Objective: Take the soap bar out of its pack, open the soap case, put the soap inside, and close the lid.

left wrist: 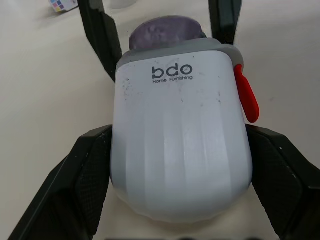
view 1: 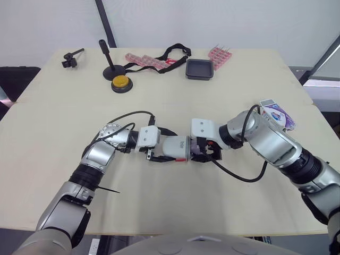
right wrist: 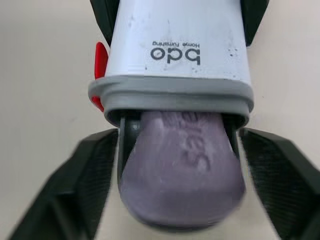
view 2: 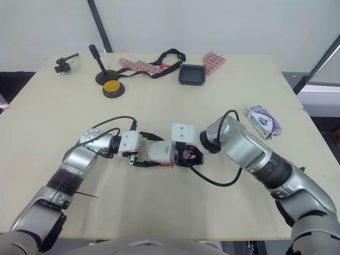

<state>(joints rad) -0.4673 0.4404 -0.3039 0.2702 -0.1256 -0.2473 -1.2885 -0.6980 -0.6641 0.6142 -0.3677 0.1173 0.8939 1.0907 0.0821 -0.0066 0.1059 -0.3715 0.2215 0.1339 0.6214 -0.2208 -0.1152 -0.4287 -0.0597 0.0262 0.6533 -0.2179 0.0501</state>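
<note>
From the head views I see the table [view 1: 53, 159], with both arms meeting in the middle of it. The left gripper [left wrist: 177, 140] holds the white case [view 1: 176, 147], its fingers pressed on both sides. The pack [view 1: 276, 113] lies well apart at the right edge, and a black tray [view 1: 200, 69] sits at the far side. The right wrist view shows more: the purple soap [right wrist: 182, 175] sticks halfway out of the case. The right gripper [right wrist: 179, 150] has its fingers spread wide beside the soap.
</note>
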